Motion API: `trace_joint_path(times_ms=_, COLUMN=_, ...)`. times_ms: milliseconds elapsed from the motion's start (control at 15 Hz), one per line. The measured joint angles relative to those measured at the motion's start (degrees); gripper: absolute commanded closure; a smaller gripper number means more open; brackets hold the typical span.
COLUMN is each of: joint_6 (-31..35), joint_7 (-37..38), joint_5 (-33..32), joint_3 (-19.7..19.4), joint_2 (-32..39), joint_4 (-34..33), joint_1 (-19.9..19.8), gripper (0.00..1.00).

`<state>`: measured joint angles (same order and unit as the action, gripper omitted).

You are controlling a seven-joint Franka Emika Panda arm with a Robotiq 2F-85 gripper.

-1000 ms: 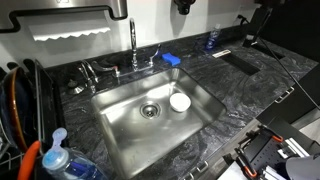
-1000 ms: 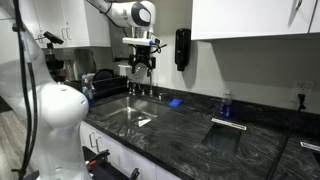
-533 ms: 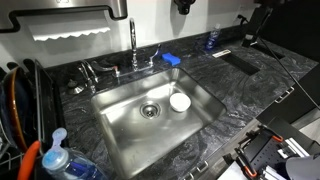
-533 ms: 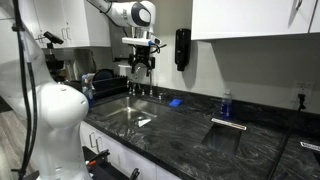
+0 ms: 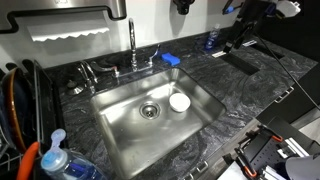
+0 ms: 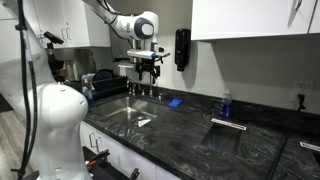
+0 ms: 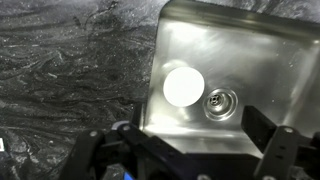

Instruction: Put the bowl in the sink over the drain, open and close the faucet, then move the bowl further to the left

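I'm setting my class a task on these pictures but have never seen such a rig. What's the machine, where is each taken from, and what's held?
A robot arm with a two-fingered gripper hangs above a steel sink. Two pictures come from cameras in the room; the third comes from a camera on the wrist, looking down past the open fingers. A small white bowl lies in the sink beside the drain, not over it. The faucet stands behind. Nothing is held.
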<state>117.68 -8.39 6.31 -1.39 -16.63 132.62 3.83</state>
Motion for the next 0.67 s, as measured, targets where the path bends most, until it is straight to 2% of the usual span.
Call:
trace_joint_path(times_ms=133, joint_6=5.49, joint_7=1.43, joint_5=-1.84, joint_3=1.07, joint_2=0.4, joint_4=2.87, joint_1=0.05, gripper=0.0)
trace_joint_path(times_ms=333, joint_6=10.37, joint_7=2.34, joint_5=-3.4, joint_3=2.07, joint_2=1.3, joint_4=5.2, joint_1=0.21, gripper=0.0)
trace_joint_path(times_ms=667, joint_6=21.12, joint_7=5.62, joint_5=-3.82, joint_3=5.32, joint_2=11.84, joint_4=4.93, joint_1=1.96, gripper=0.0)
